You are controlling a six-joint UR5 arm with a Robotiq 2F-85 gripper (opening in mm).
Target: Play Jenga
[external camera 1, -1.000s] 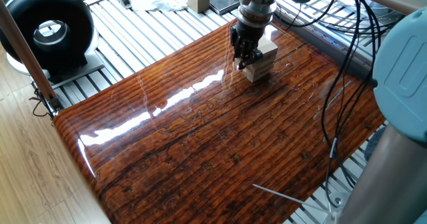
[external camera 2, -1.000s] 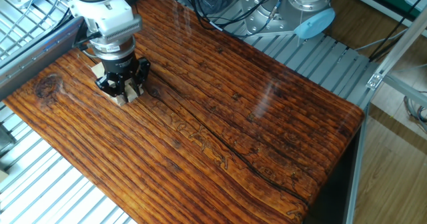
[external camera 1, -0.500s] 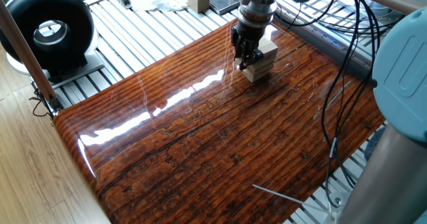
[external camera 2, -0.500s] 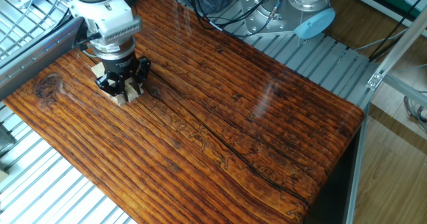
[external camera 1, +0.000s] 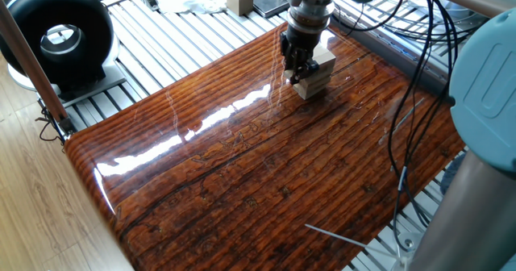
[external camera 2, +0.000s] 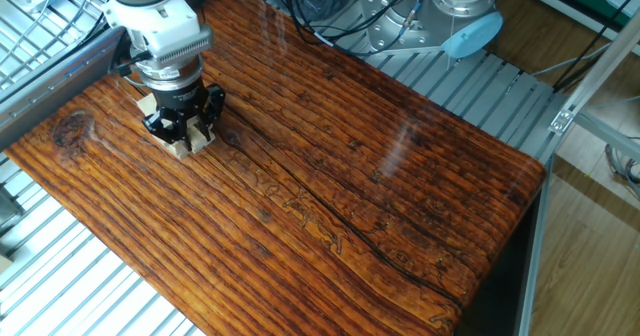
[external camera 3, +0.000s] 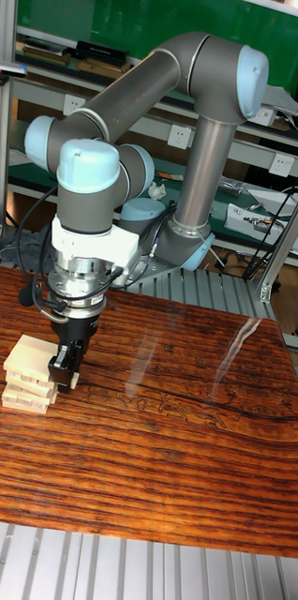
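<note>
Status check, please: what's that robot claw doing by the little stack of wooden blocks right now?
Gripper down at the small tower of pale wooden blocks, jaws astride one end; grip unconfirmed. Tower upright near glossy wooden table's edge. Nothing else nearby in the way.

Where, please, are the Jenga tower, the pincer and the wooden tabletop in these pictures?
Jenga tower (external camera 3: 29, 377): tall fixed view, pale side of the stacked blocks.
Pincer (external camera 3: 67, 370): tall fixed view, between its fingertips at the tower's side.
Wooden tabletop (external camera 2: 380, 166): the other fixed view, bare glossy surface.
</note>
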